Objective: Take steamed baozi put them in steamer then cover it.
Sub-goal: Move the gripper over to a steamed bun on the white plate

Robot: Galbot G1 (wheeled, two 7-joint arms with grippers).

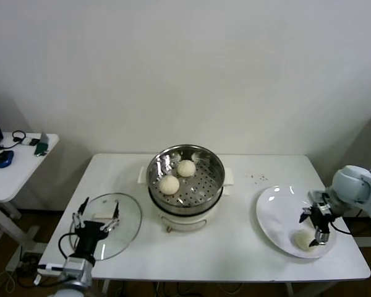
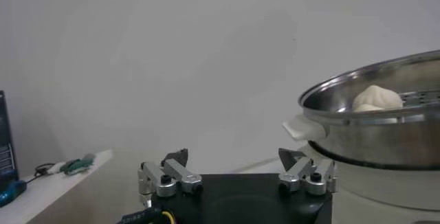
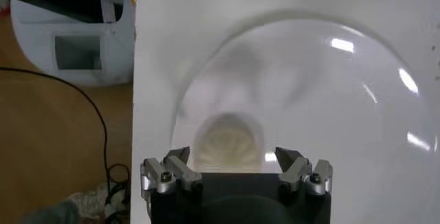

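The steel steamer point(image 1: 214, 175) stands mid-table on its white pot base and holds two baozi point(image 1: 169, 184) point(image 1: 186, 167). One baozi point(image 1: 303, 240) lies on the white plate point(image 1: 277, 213) at the right. My right gripper point(image 1: 319, 226) is open just above it; in the right wrist view the baozi point(image 3: 229, 141) sits between the spread fingertips of the right gripper point(image 3: 234, 155). The glass cover point(image 1: 127, 216) lies flat on the table at the left. My left gripper point(image 1: 98, 212) hangs open over it. The left wrist view shows the left gripper point(image 2: 234, 157) open and the steamer point(image 2: 375, 136).
A side table point(image 1: 15, 170) at the far left carries a mouse and small items. The plate reaches close to the table's right front edge. A few dark specks point(image 1: 255, 178) lie on the table behind the plate.
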